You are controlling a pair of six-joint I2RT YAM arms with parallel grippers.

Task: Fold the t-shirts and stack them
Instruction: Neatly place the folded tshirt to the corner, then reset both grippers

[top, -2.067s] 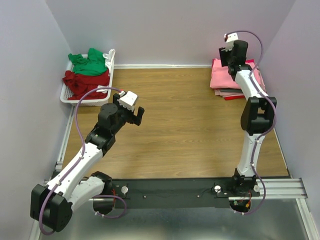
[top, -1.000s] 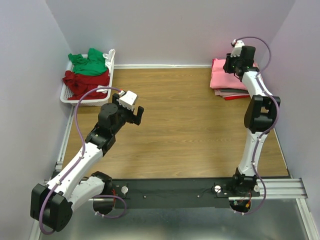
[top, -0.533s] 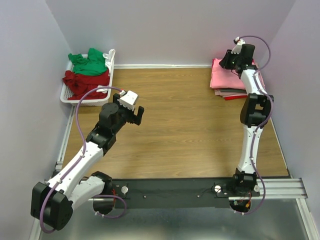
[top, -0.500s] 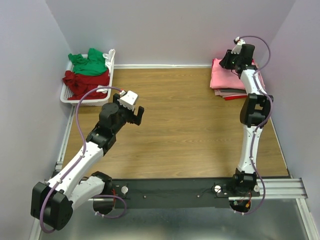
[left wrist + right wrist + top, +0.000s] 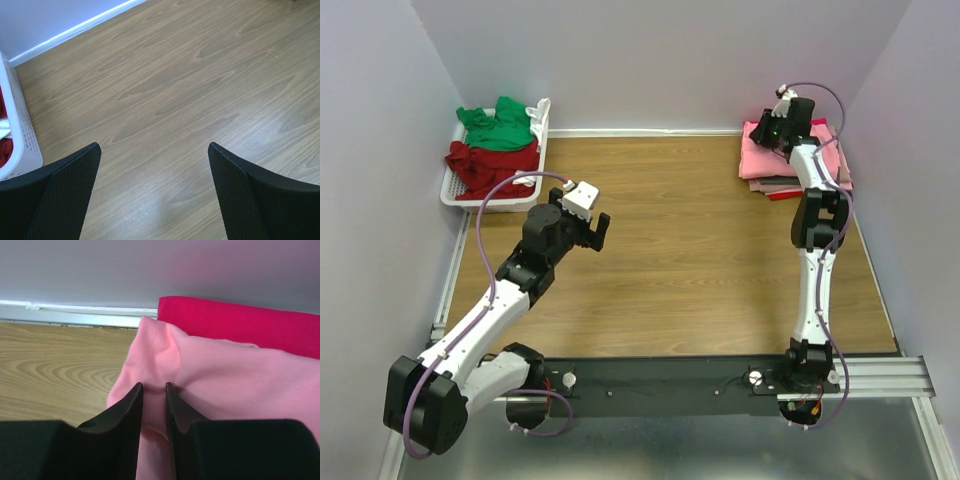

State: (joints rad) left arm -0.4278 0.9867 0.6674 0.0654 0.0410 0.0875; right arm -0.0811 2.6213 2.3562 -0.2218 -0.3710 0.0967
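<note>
Right wrist view, right gripper [image 5: 153, 385] closed tight on a fold of the pink shirt [image 5: 230, 375], left gripper [image 5: 153, 146] spread wide above the table [image 5: 165, 75].

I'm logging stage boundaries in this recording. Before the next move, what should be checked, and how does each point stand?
1. Right gripper has cloth: ok. Its fingers are nearly closed on a ridge of the light pink t-shirt.
2. Only one layer pinched: cannot tell. The magenta t-shirt lies behind, apart from the fingers.
3. Top of stack flat: not ok. The pink cloth is rucked up at the fingers.
4. Left gripper free: ok. It is open and holds nothing, above the bare table.
5. All shirts folded: not ok. The green t-shirt and dark red t-shirt lie crumpled in the white basket.
</note>
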